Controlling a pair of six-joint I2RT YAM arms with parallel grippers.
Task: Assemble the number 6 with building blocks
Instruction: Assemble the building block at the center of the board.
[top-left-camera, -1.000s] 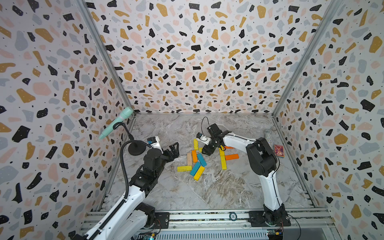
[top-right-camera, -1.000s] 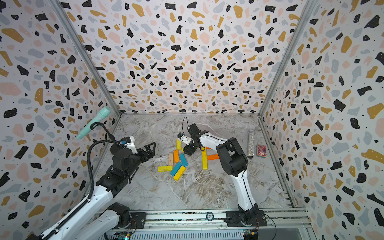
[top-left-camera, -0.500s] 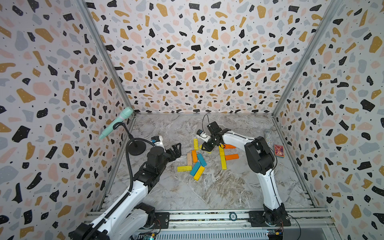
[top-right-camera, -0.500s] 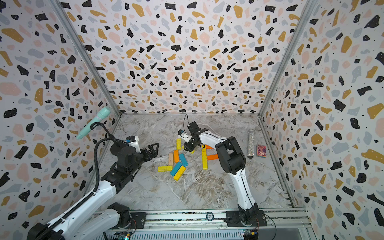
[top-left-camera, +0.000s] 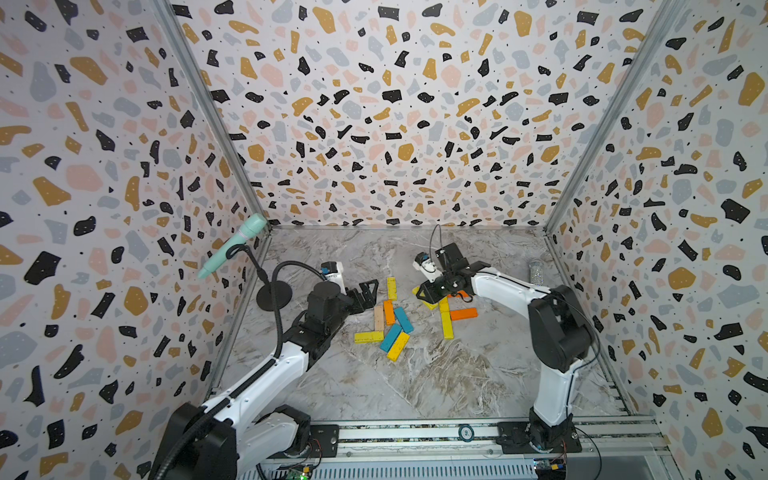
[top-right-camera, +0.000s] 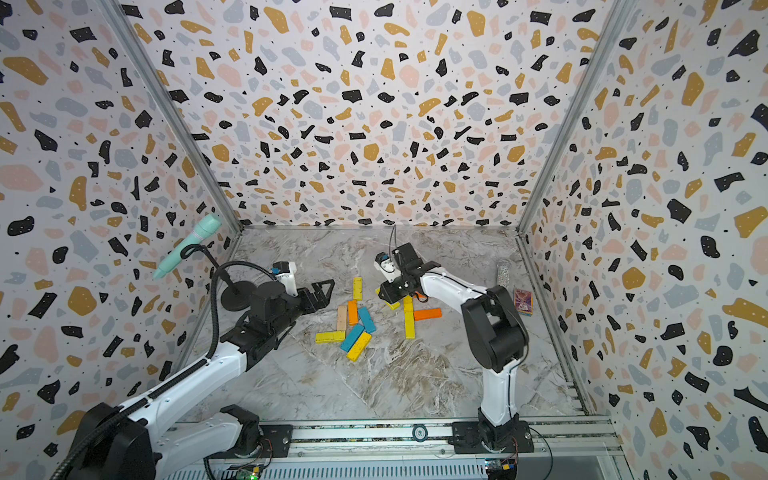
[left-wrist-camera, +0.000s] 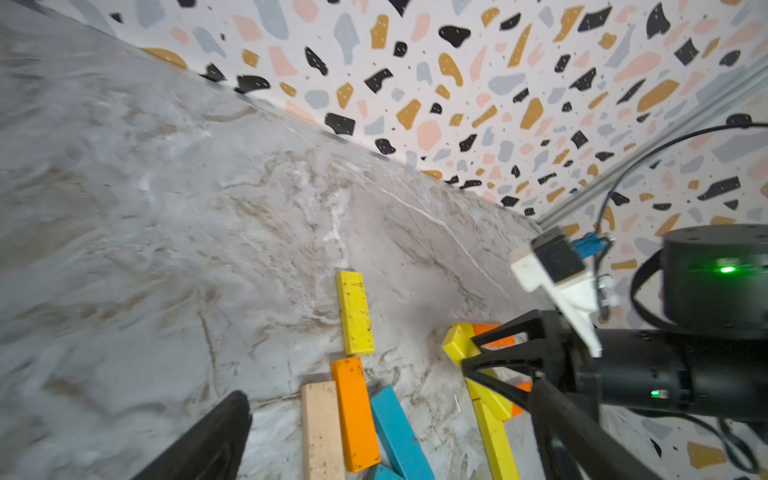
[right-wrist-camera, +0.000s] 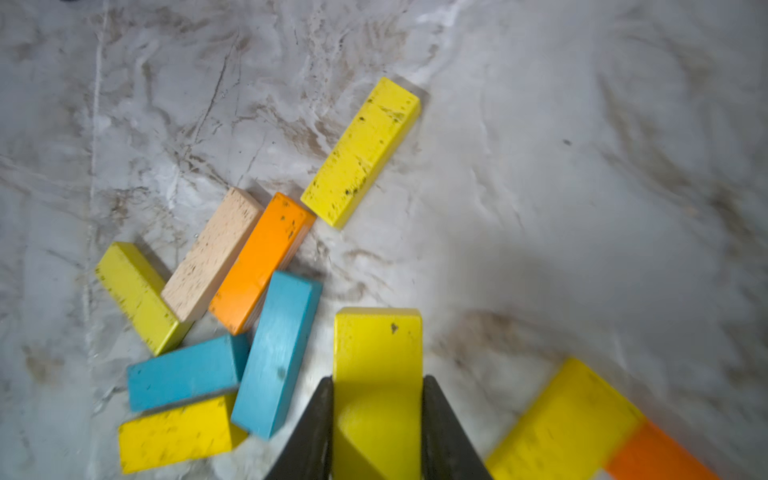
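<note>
Right jaws pinch the held yellow block (right-wrist-camera: 377, 374) across its width, with the black fingers (right-wrist-camera: 309, 428) tight on both long sides. In a top view that block (top-left-camera: 428, 302) sits centre frame, just right of mid-bench, and looks tilted. I can't tell if its far end is clear of the bench (top-left-camera: 415, 382). Just below-right of it a second yellow block (top-left-camera: 446, 328) runs down-frame, and an orange block (top-left-camera: 464, 313) touches its right side at a right angle. Left of the right jaws a lone yellow block (top-left-camera: 391, 288) points up-frame. Under it a pale wood block (top-left-camera: 378, 318) and a second orange block (top-left-camera: 389, 311) lie side by side, touching, with a teal block (top-left-camera: 403, 320) against the orange one's right. Below those, a second teal block (top-left-camera: 390, 337) and a diagonal yellow block (top-left-camera: 398, 346) lie side by side on a slant. A crosswise yellow block (top-left-camera: 368, 336) lies at the pale one's lower end. The 6 is partly laid, with the yellow and orange blocks on the right; the blocks on the left are loose. Left jaws are spread wide and empty, just left of the lone yellow block; both fingers show in the left wrist view. Further out there's a microphone (top-left-camera: 232, 245) on a stand at the bench's upper left. A glitter tube (top-left-camera: 536, 272) and a card box (top-right-camera: 523, 301) are at the right edge.
</note>
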